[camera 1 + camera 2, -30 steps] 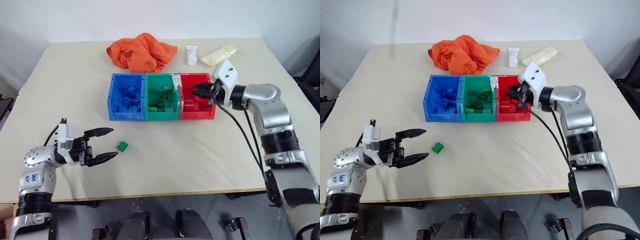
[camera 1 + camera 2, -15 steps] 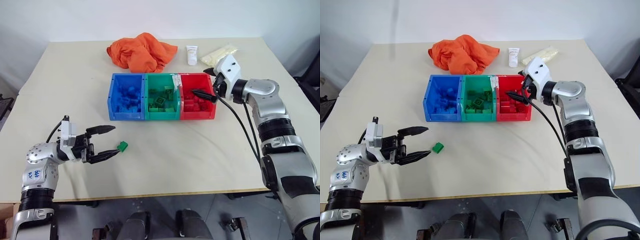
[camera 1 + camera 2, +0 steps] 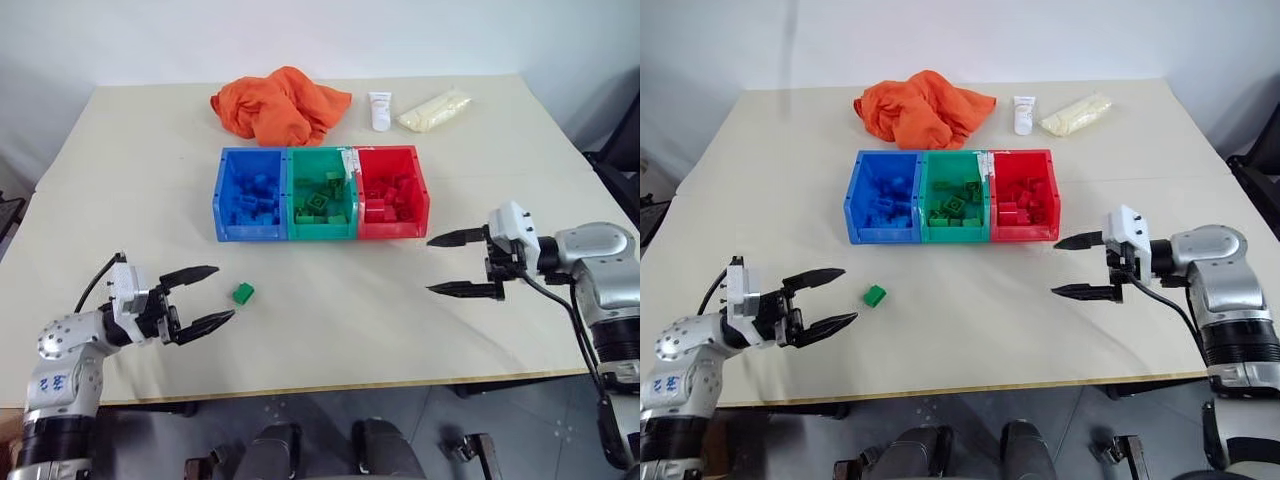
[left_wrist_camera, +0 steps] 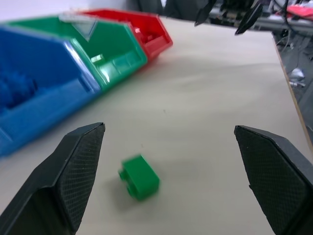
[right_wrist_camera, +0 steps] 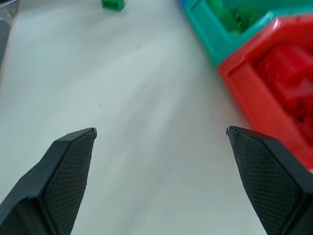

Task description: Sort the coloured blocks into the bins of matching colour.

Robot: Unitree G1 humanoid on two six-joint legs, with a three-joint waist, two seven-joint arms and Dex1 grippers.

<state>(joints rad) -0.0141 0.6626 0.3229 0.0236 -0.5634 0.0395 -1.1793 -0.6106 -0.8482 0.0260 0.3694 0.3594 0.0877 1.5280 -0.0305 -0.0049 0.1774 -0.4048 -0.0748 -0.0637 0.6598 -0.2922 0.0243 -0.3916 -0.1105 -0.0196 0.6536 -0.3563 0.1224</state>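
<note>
**One green block lying loose while both grippers are standing wide open**

At the near left of the table [image 3: 130, 180], the left gripper [image 3: 200, 299] is hovering low over the surface with its two black fingers spread wide and nothing between them. Just to its right, a single green block [image 3: 242, 292] is lying on the bare tabletop, apart from the fingertips and well short of the bins.

Farther back, in the middle of the table, the three bins are sitting joined in a row: the blue bin [image 3: 222, 197] on the left, the green bin [image 3: 292, 190] in the centre, the red bin [image 3: 421, 195] on the right. Each is holding a heap of blocks of its own colour.

Beyond the bins, an orange cloth [image 3: 280, 102] is lying crumpled at the far side, with a small white tube [image 3: 380, 109] and a pale packet [image 3: 435, 110] to its right.

At the near right, the right gripper [image 3: 448, 264] is pointing leftward, to the right of and nearer than the red bin, its fingers gaping wide and holding nothing.
</note>
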